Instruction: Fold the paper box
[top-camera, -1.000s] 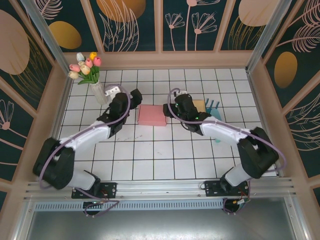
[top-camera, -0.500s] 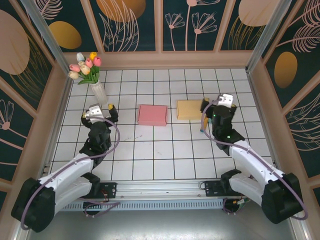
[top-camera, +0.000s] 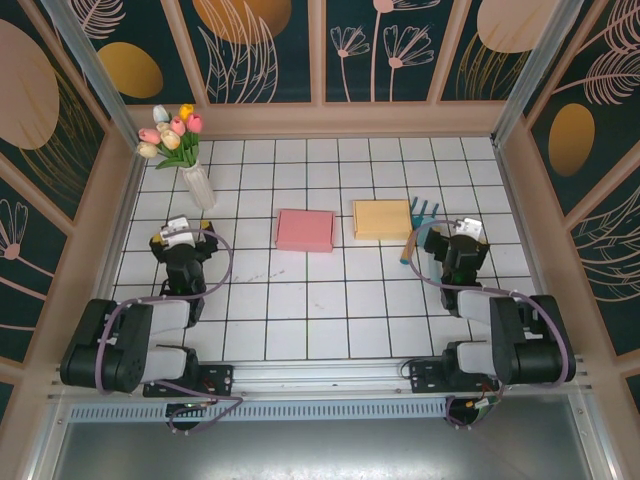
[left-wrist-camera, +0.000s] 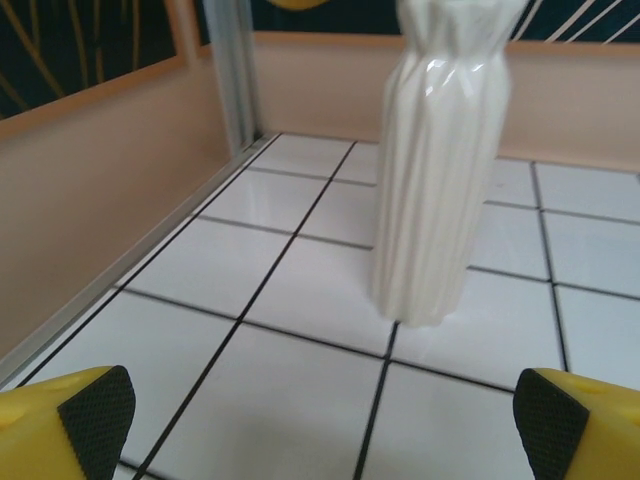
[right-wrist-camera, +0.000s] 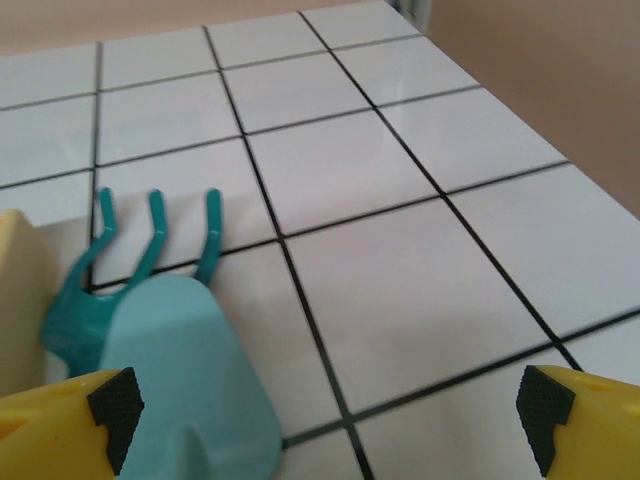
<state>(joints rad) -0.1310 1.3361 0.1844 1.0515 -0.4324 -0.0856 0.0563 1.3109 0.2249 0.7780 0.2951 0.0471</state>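
Top external view gives me the whole table (top-camera: 330, 310) at once. My left gripper (top-camera: 183, 238) is at the left side, and the white vase (top-camera: 198, 185) with tulips (top-camera: 170, 130) stands just ahead of it. To the right of this gripper and well apart from it lies the pink paper box (top-camera: 305, 230), a flat closed rectangle with a matte surface, between my two grippers and touched by neither. Near it, with a gap, is the yellow box (top-camera: 381, 218) of the same shape. A teal rake (top-camera: 424, 210) lies just beside that one, ahead and to the left of my right gripper (top-camera: 462, 238).

Left wrist view adds the details. The vase (left-wrist-camera: 440, 170) is glossy, with vertical ridges, and stands upright on shiny white tiles with dark lines. My left gripper (left-wrist-camera: 320, 430) is spread wide and holds nothing; its fingers (left-wrist-camera: 95, 415) are yellow with black textured pads.

Right wrist view shows the rake (right-wrist-camera: 150, 240) with three curved prongs, and a smooth rounded teal scoop (right-wrist-camera: 190, 390) overlapping its head, close ahead of my left finger. An edge of the yellow box (right-wrist-camera: 12, 290) shows at the far left. My right gripper (right-wrist-camera: 330, 420) is also fully spread and empty.
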